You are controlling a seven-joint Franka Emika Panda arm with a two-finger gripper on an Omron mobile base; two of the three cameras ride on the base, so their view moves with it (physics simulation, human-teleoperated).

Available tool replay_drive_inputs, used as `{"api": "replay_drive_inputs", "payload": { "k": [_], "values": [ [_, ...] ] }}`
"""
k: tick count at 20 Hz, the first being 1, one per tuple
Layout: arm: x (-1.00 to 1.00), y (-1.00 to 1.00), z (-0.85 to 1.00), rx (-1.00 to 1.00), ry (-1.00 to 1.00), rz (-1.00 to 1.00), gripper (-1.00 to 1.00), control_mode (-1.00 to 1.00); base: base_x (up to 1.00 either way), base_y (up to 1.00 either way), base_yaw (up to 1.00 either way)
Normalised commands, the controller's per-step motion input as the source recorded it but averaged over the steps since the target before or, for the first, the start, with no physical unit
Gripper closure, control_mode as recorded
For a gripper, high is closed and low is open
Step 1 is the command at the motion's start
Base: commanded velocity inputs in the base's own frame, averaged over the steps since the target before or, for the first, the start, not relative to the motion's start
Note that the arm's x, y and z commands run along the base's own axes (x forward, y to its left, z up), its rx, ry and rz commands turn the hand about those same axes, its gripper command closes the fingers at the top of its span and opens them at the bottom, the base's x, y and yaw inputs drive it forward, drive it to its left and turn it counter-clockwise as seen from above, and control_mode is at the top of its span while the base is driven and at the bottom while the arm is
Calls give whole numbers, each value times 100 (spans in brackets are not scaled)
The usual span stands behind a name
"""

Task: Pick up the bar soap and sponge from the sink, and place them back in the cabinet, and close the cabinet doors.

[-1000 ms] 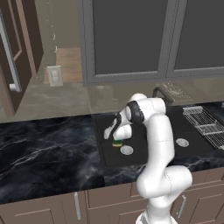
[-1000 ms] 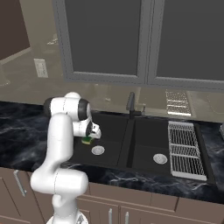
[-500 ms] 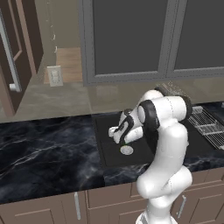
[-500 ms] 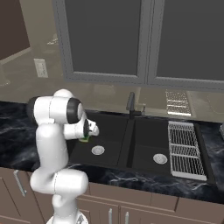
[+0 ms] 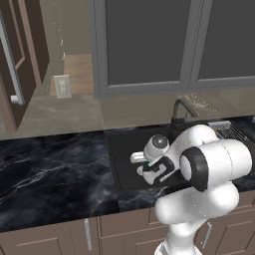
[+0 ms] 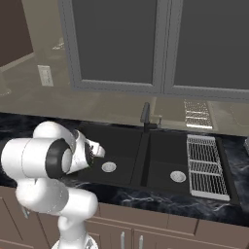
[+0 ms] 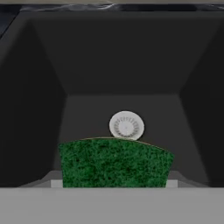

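Sponge point(image 7: 114, 162) sits clamped in the wide-open hand point(image 5: 149, 168), lifted above the left basin of the sink point(image 7: 43, 109) and its drain point(image 7: 126, 124). Best to hold that squeeze steady, rise clear of the bench point(image 5: 55, 174), then swing toward the cabinet point(image 5: 22, 60).

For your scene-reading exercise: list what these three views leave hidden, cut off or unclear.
- Sponge: hand view, lower part cut by the bottom band; yellow layer unseen.
- Gripper: left base view, jaws blocked by the arm.
- Cabinet door: left base view, cut by the left edge.
- Sink: right base view, left basin partly behind the arm.
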Motion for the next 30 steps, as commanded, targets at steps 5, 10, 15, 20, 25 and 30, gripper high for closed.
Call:
{"api": "replay_drive_inputs", "payload": {
  "k": [5,10,15,20,25,30],
  "values": [
    [-58,0,82,-2,-1,0,100,-100,0,0,0],
    [-26,-1,87,0,0,0,100,-100,0,0,0],
    [-9,-2,92,0,8,0,100,-100,0,0,0],
    [-16,-10,85,0,14,0,100,-100,0,0,0],
    [-40,-13,64,0,14,0,100,-100,0,0,0],
    [-62,-6,34,0,12,0,100,-100,0,0,0]
  ]
}}
